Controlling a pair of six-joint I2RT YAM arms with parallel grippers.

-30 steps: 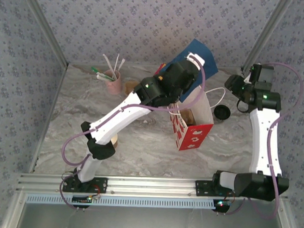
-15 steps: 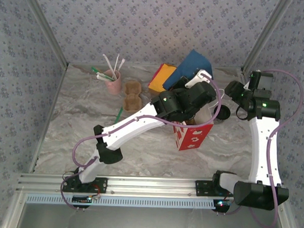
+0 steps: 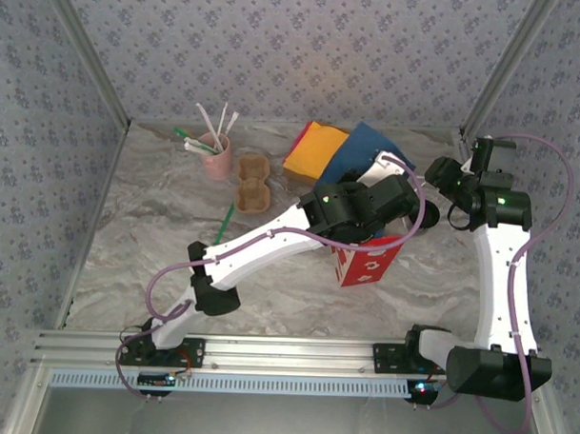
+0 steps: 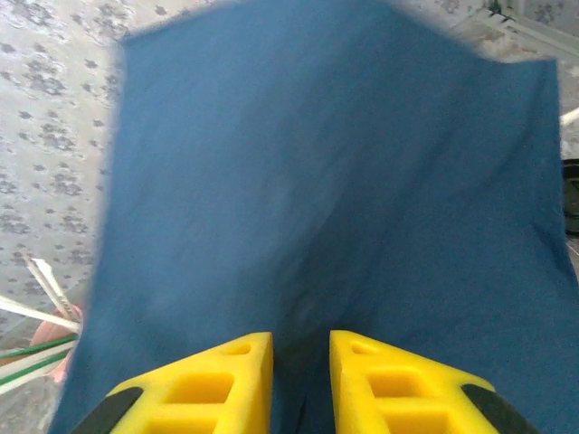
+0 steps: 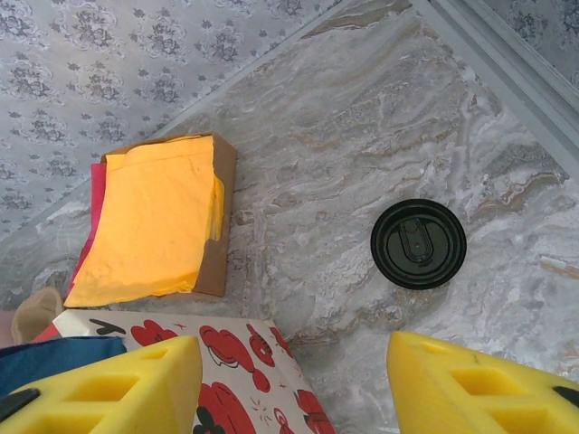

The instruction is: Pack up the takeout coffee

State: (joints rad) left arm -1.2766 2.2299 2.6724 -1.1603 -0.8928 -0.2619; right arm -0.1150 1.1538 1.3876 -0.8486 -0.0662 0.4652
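Left end effector (image 4: 300, 338): slightly parted at blue sheet (image 4: 326, 181). Right end effector (image 5: 289, 348): open, empty, poised to grasp takeout coffee (image 5: 418, 244).

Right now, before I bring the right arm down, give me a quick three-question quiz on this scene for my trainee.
1. True or false: the takeout coffee already sits inside the red-and-white bag.
2. What lies in the cardboard box? A) orange sheets B) straws C) spare lids
3. Fill in: the right gripper has its jaws ____, with nothing between them.

Key: 1 false, it stands on the table beside the bag; 2 A; 3 open.
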